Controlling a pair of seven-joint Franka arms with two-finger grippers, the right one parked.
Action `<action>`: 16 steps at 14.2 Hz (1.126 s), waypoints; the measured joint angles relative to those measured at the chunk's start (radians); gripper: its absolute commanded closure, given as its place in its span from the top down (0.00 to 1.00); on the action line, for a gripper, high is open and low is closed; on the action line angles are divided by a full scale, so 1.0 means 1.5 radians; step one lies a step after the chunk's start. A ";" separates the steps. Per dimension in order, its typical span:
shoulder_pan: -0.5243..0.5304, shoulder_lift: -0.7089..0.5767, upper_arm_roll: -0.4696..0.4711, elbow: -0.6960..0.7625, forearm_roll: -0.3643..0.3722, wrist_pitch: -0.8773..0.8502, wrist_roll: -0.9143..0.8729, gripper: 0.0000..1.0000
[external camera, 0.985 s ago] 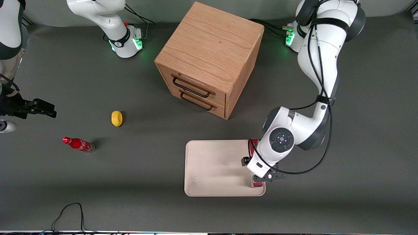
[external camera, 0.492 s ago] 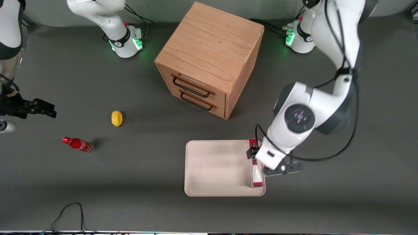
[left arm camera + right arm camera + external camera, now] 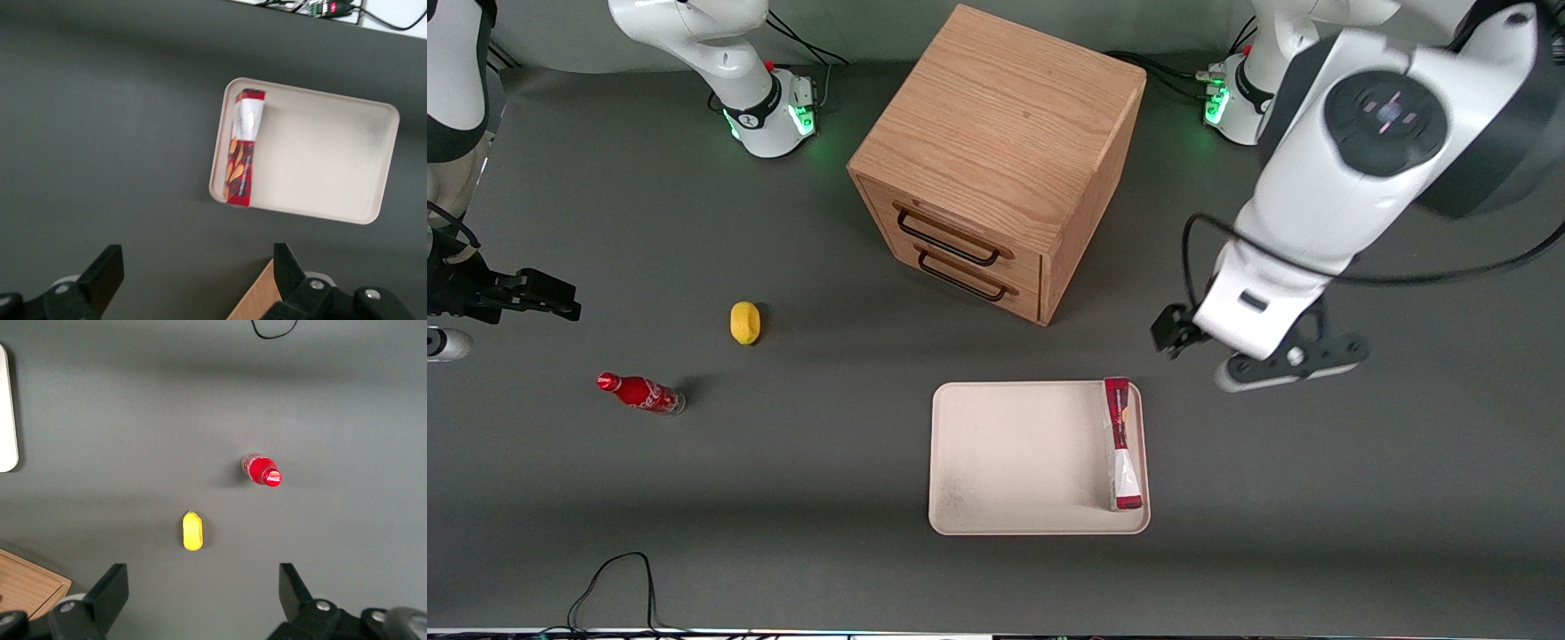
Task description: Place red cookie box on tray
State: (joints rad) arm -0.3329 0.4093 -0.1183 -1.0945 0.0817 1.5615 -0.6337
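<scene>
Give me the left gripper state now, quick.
Left gripper: open, holding nothing, raised above the table off the tray; the red cookie box lies on the tray along its short edge.

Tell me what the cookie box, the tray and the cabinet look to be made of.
Cookie box: probably thin printed cardboard, slightly glossy; sharp folded edges, red-and-white print. Tray: looks like matte cream plastic, possibly melamine; smooth, rounded corners, low moulded rim. Cabinet: wood or oak-look veneer, satin; visible grain, with dark metal-looking handles. The tool hangs open above the table, clear of the box.
</scene>
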 measured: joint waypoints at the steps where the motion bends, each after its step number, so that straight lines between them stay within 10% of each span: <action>1: 0.006 -0.014 0.003 -0.001 0.003 -0.023 0.000 1.00; 16: 0.213 -0.215 0.021 -0.277 -0.024 0.041 0.274 1.00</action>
State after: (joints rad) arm -0.0130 0.0873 -0.0872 -1.5107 0.0454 1.6229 -0.2226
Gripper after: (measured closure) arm 0.000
